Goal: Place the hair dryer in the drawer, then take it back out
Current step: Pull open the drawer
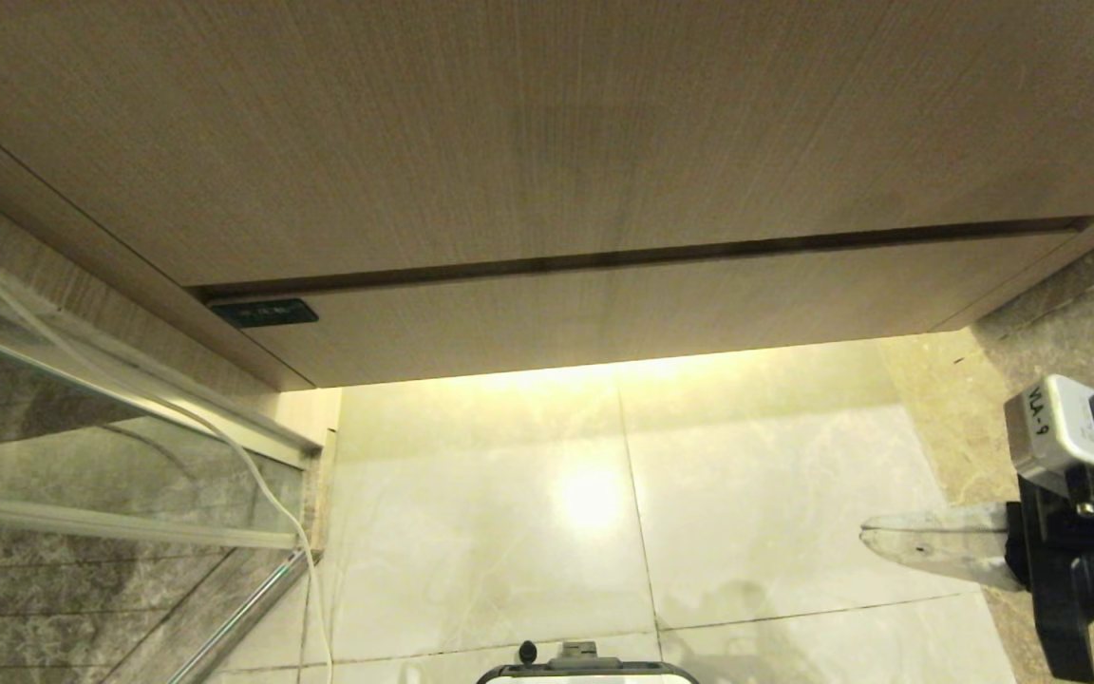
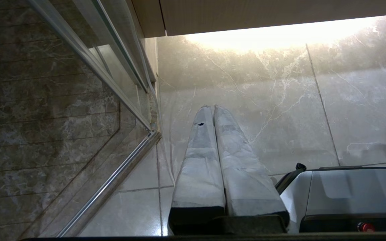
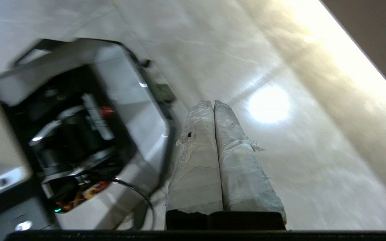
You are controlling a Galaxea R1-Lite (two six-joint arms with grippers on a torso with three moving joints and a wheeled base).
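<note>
The drawer is the low, wide wood-grain front under the taller panel, and it sits flush and closed. The hair dryer is out of view. My right gripper reaches in from the right edge of the head view, low over the floor tiles and well in front of the drawer; it is shut and holds nothing. In the right wrist view the right gripper shows its taped fingers pressed together above the pale floor. My left gripper hangs parked over the floor beside the shower frame, shut and empty.
A glass shower screen with a metal frame stands on the left, with a thin white strip hanging along it. My own base is at the bottom centre. A small dark tag sits at the drawer's left end. Glossy tiles lie in between.
</note>
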